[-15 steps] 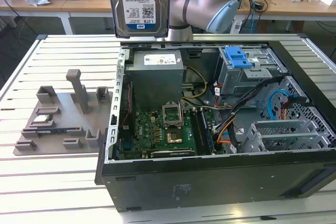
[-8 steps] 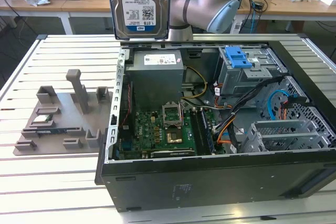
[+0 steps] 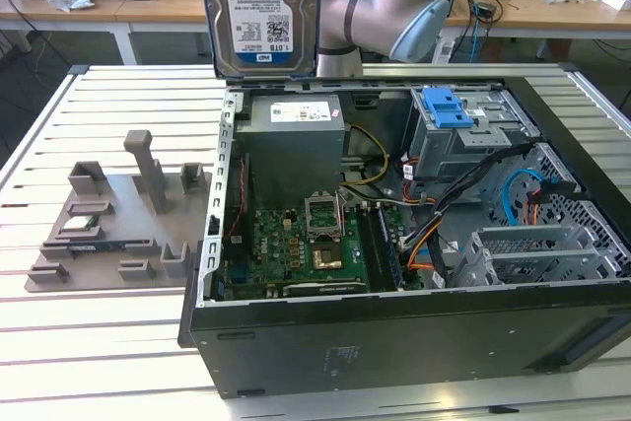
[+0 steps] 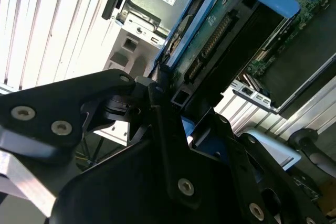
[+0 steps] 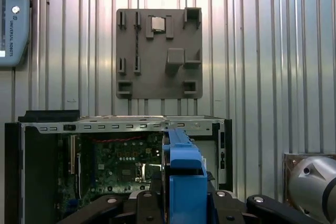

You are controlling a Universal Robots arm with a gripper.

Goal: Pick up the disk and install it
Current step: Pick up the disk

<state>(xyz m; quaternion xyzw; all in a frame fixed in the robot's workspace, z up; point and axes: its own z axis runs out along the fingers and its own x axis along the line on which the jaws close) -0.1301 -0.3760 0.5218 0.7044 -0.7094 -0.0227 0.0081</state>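
The claw [image 4: 164, 94] is closed on the disk [image 3: 266, 12]. Its black fingers [image 4: 163, 129] clamp the disk's flat faces and hold it upright in the air, with the barcode label facing the exterior view. The disk hangs above the far edge of the open case, over the power supply, and touches nothing below it. The grey robot arm [image 3: 394, 7] bends behind it.

A slatted metal desk [image 3: 118, 342] carries everything. The large black computer case [image 3: 394, 342] lies on its side on the exterior view's right, open at the top. A flat grey holder plate [image 3: 108, 214] with raised blocks sits beside the case on the exterior view's left. Inside the case, the grey power supply [image 3: 293, 150] sits at the far side, and the green motherboard [image 3: 296, 248] lies nearer. The metal drive cage [image 3: 473, 140] stands at the far right, with a blue latch [image 3: 444, 107] on top.
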